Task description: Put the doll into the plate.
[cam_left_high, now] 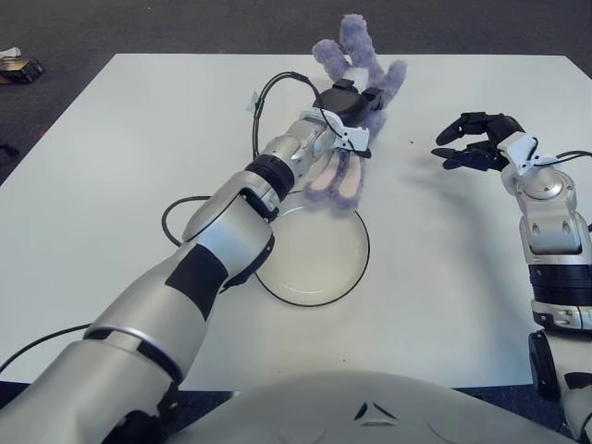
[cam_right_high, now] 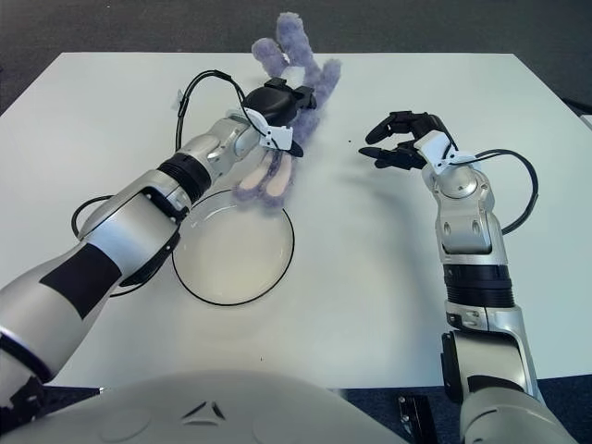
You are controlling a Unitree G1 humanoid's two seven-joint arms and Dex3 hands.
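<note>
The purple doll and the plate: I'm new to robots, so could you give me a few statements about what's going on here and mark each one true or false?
1. The left hand grips the purple doll. True.
2. The doll lies wholly inside the plate. False: it is held at the plate's far edge, and only its feet show near the rim.
3. The right hand holds a second toy. False: its fingers are spread and hold nothing; it shows to the right of the doll.
4. The plate is round with a dark rim and sits on the white table. True.
5. A black cable loops up from the left arm's wrist. True.
</note>
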